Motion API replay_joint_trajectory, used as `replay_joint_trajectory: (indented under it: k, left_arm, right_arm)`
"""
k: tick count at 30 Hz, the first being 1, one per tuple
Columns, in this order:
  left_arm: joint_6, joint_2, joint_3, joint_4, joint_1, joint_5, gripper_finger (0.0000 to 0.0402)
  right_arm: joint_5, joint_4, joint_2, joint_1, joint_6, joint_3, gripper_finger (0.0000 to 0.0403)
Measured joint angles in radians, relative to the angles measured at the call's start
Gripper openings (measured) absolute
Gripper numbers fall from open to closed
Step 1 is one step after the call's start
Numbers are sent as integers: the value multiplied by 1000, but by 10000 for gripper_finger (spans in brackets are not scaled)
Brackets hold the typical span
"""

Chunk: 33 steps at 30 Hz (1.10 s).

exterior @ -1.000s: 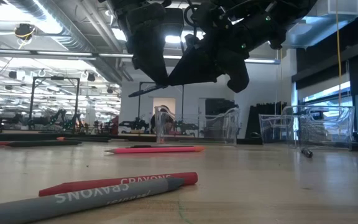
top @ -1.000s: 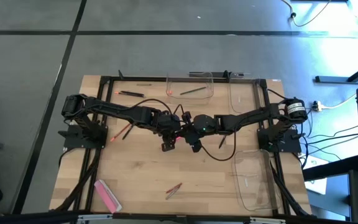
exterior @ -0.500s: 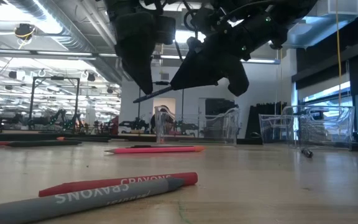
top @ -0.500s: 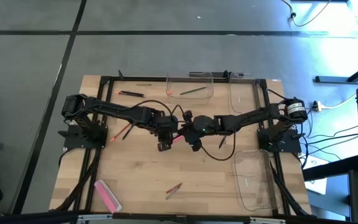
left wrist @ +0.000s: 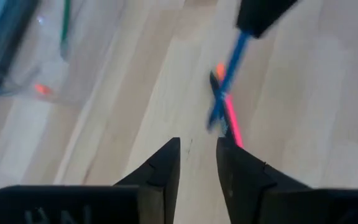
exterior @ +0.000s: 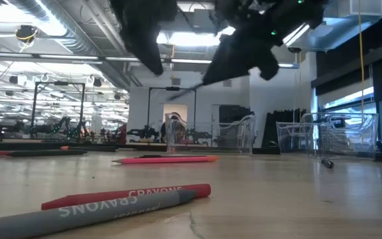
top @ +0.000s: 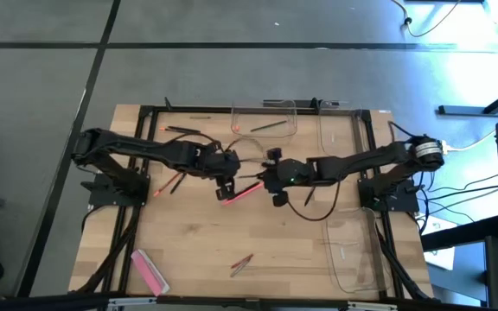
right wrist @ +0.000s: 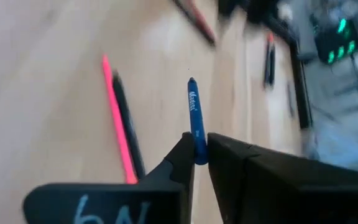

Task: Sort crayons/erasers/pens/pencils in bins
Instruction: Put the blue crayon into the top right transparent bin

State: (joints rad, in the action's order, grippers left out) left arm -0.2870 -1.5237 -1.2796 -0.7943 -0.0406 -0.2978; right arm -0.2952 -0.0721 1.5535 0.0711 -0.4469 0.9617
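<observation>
Right gripper (right wrist: 196, 155) fingers clamp blue pen (right wrist: 194, 118) at centre; left gripper (left wrist: 197, 152) fingers apart, empty, beside it.

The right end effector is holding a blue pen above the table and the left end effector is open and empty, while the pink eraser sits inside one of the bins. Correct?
Not quite. The high view shows the pink eraser lying on the bare table near a front corner, in no bin. The rest holds: the right end effector grips the blue pen, and the left end effector is open and empty.
</observation>
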Motion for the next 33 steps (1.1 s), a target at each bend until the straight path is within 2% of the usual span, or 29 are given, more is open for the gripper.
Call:
replay_joint_trajectory:
  k: [3,9,15,17,20,27,33]
  left_arm:
    - [1,10,-1,-1,0,-17,96]
    - [1,15,0,-3,1,-122,96]
    - [1,14,0,26,1,-137,96]
    - [1,14,0,40,-2,-137,96]
    - [1,14,0,57,-4,-137,96]
    - [23,14,0,138,-21,-141,96]
    - [62,14,0,247,-41,-143,96]
  right_arm:
    - [-35,-83,-75,1,9,-1,38]
    - [-127,-259,-224,5,75,-1,38]
    - [-401,-444,-370,2,225,0,39]
    - [-505,-525,-413,-4,337,0,39]
    - [-597,-656,-461,-18,533,0,40]
    - [-649,-947,-487,-77,964,-17,40]
    - [-627,-971,-486,-171,1111,-89,40]
